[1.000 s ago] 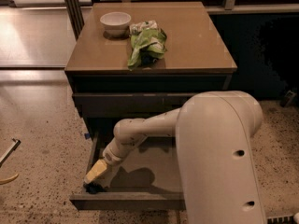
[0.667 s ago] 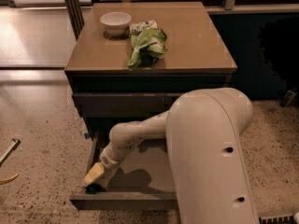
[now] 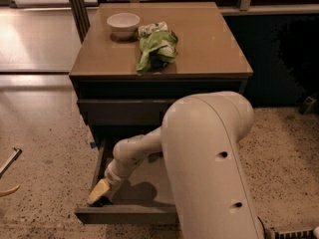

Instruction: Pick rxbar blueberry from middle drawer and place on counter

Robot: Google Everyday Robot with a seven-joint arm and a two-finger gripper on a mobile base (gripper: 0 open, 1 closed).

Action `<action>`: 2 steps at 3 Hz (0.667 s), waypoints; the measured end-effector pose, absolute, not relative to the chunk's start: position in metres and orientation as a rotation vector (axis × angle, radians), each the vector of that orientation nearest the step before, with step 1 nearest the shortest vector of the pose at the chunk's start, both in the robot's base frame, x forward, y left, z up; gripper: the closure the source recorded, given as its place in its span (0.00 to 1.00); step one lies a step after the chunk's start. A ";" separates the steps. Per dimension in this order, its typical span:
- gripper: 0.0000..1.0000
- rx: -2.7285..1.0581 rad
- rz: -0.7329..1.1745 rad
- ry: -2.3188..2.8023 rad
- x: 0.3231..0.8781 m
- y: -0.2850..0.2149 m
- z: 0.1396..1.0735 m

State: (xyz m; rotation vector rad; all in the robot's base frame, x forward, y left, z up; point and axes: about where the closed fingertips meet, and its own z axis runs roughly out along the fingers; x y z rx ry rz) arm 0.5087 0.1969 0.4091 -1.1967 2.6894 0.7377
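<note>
One gripper is in view, pale yellow at its end, reaching down into the front left corner of the middle drawer. Whether it is spread, closed or holding something cannot be told from this angle. Right under its tip lies one small dark patch, touching or nearly touching the gripper. This looks like the rxbar blueberry, though it could partly be shadow, and its shape is too hidden to be sure.

One white arm runs up and to the right from the gripper. Its bulky near segment covers the right part of the drawer. The drawer is pulled out towards the camera, and the part of its flat floor that shows holds only the arm's shadow.

Above it, one more drawer front sits shut in the dark cabinet.

On top is one counter, glossy and tan. Two things rest on it: one white bowl at the back left, and one green and white snack bag just beside the bowl, nearer the middle.
</note>
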 end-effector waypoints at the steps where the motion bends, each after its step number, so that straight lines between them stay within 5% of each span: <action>1: 0.10 -1.210 0.720 2.687 0.505 0.198 0.406; 2: 0.21 -1.224 0.688 2.679 0.503 0.195 0.407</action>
